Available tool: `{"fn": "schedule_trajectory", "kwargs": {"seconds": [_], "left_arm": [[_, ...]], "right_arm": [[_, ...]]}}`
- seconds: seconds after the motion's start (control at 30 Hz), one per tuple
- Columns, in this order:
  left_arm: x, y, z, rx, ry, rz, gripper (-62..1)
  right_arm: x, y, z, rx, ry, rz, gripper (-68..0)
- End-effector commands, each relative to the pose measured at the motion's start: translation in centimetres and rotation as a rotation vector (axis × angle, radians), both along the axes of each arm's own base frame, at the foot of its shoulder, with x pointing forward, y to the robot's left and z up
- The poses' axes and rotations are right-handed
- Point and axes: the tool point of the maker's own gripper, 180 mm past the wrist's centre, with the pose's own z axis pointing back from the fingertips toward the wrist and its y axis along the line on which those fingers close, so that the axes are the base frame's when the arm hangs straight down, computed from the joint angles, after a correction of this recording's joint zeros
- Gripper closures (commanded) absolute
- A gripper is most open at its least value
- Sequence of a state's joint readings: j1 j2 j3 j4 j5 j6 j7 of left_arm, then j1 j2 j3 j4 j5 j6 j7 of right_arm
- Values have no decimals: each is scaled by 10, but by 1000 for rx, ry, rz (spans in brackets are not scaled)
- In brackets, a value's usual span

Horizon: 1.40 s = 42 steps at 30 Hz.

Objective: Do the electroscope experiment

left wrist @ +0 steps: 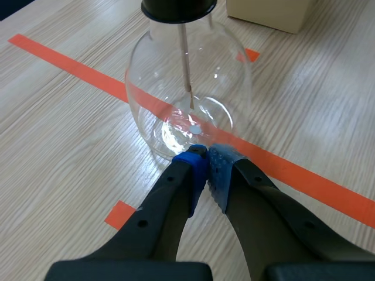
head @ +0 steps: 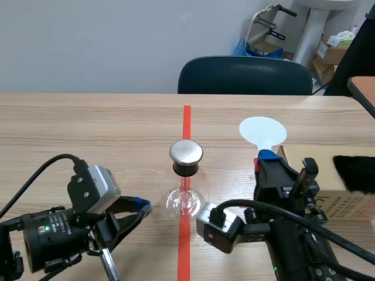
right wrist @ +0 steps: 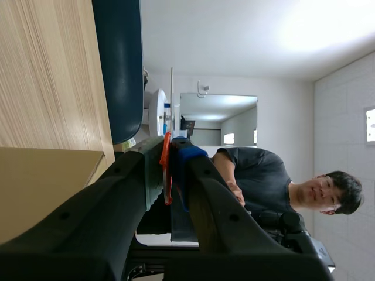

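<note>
Left pincer: clenched on nothing, its blue pads meeting tip to tip. It lies low over the table, with the tips at the foot of the flask, on the flask's left side in the scene view; whether they touch the glass cannot be told.

The flask is clear glass and stands upright at the table's middle, on the orange-red tape line. A black stopper closes its neck, a metal cap sits on top, and a thin rod hangs from the stopper into the bulb.

The right pincer is raised and points about level, grasping the orange-red handle of a paddle. The paddle's white disc is held flat ahead of the fingertips, to the right of the flask and apart from it.

A cardboard box lies on the table right of the flask, beside the right arm. Black fur rests on the box. A dark chair stands at the table's far edge
</note>
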<state>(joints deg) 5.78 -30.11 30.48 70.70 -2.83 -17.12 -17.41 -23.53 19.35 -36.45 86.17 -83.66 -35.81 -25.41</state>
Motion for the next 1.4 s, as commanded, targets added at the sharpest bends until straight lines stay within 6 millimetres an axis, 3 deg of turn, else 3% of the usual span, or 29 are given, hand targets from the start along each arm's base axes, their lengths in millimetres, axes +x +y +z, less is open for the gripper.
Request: {"fn": "schedule_trajectory", "kwargs": {"seconds": [0.0,0.47,1.37], "left_arm": [[6,-6,8,-34,-20,3,-39],[27,-4,-15,-9,-3,59,-39],[31,-2,-13,-7,-16,70,-40]], "right_arm": [[5,-3,8,8,-31,-11,-11],[6,-3,8,9,-34,-12,-11],[6,-6,12,22,-51,-27,-11]]}}
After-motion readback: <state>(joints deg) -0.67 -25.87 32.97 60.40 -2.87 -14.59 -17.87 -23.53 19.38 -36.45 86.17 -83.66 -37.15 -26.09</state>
